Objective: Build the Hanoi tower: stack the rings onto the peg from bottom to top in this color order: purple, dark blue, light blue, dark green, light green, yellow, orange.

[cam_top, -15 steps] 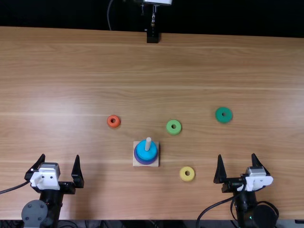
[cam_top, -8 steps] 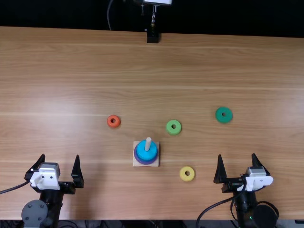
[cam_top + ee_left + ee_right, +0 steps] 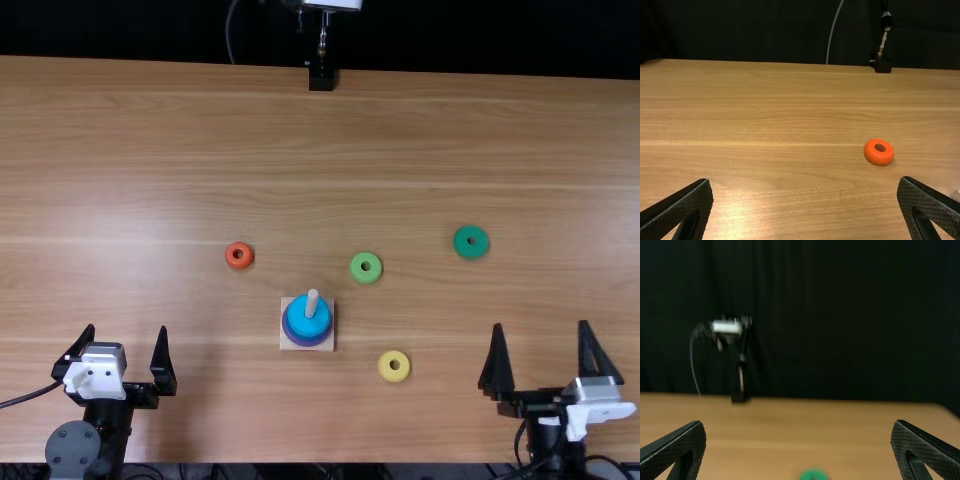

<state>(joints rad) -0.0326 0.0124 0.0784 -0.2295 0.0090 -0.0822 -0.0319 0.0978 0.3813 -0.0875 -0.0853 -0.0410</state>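
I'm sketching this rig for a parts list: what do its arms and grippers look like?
The left gripper and right gripper each have two tapering black fingers with textured inner pads, and a white bracket. The black left arm has a round grey cover and thin black cable.

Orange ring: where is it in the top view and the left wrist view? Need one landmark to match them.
Top view: orange ring on the table, left of and beyond the peg base.
Left wrist view: orange ring past the left gripper's fingertips.
Shared landmark: black stand foot at the table's far edge.
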